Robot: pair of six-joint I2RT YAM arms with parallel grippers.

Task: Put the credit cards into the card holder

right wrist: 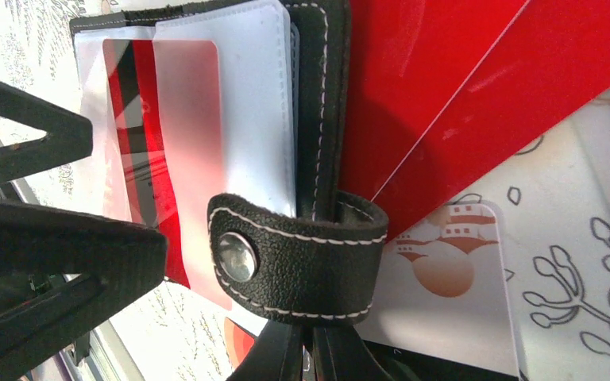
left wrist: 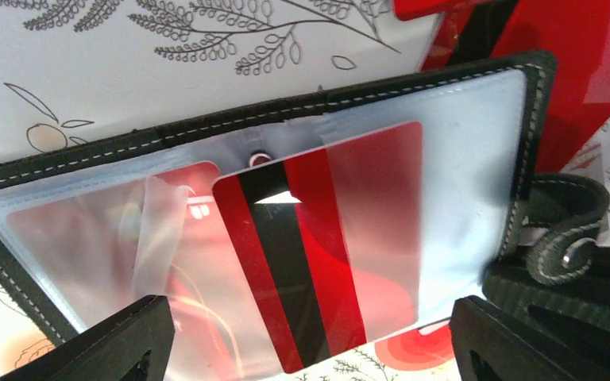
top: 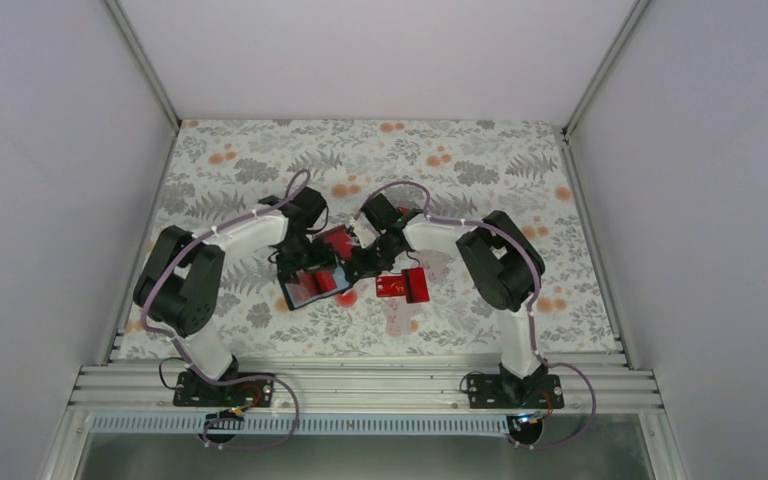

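My left gripper (left wrist: 310, 353) is spread wide, a finger low on either side, pinching nothing. My right gripper (right wrist: 310, 340) is pressed together on the snap strap (right wrist: 298, 258) of the card holder (left wrist: 534, 143). The holder lies open mid-table (top: 460, 170): black, white-stitched, with frosted clear sleeves (left wrist: 469, 159). A glossy red card (left wrist: 294, 262) with a black stripe sits part-way in one sleeve, its left end poking out to the left. Two more red cards (top: 403, 286) lie at the holder's 3 o'clock. Further red cards (top: 337, 240) fan out beyond it at 1 o'clock.
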